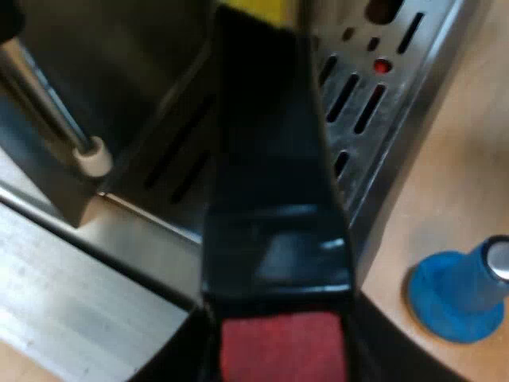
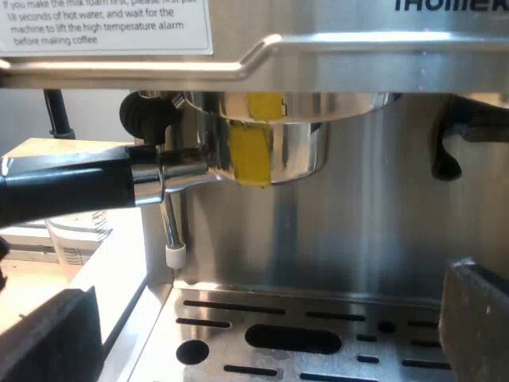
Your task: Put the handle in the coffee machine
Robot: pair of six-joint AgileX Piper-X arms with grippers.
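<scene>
Right wrist view: holder (image 2: 298, 151) meets machine (image 2: 358, 239), gap below.

holder (image 2: 274, 155): metal, up under machine (image 2: 358, 239) brew head | handle (image 2: 64, 191): dark, level | red end (image 1: 282, 348)

Left gripper (image 1: 282, 350): jaws closed on the red end of the handle (image 1: 270, 199), one dark jaw tight against each side of it. The grip appears square, with the jaws flush to the handle's flanks. The left wrist is aligned with the handle's length and looks along it from the red end.

Right gripper (image 2: 262, 322): jaws spread wide apart and empty. The right wrist is held roughly level and untwisted, with both jaws pointing straight ahead. The two jaw tips sit at nearly the same height.
</scene>
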